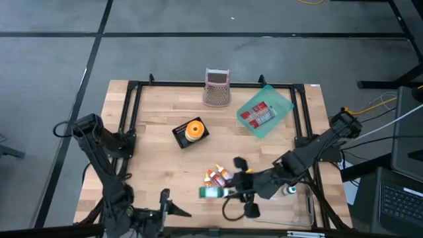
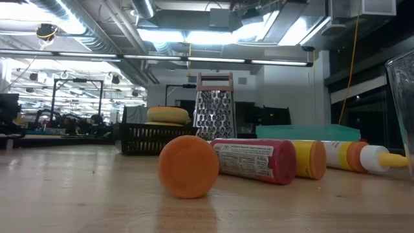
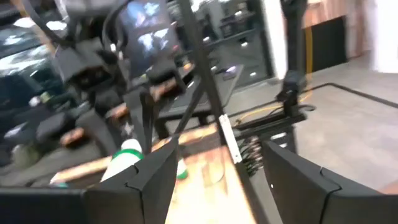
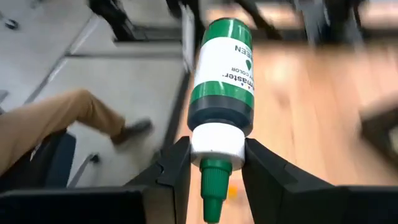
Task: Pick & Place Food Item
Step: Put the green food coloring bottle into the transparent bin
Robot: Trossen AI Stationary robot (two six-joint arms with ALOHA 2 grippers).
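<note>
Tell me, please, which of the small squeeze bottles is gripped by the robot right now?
The green-labelled bottle: the right gripper's fingers clamp its white collar, while the orange and yellow bottles lie free on the table beside it.

Open wood on the left half of the table (image 1: pixel 155 168); clutter toward the back, the right and the near edge.

Black basket (image 1: pixel 190 133) with a yellow-orange item near the middle, bare boards to its left and in front. Metal grater (image 1: pixel 217 87) upright at the back rail, teal tray (image 1: pixel 265 110) just right of it, a gap between them. Near edge right of centre blocked by small bottles (image 1: pixel 217 176) lying together, the right gripper (image 1: pixel 228 192) clamped on a green bottle (image 4: pixel 222 68) and its arm slanting across the right corner. Left arm low at the near left corner, left gripper (image 3: pixel 214 180) partly open.
</note>
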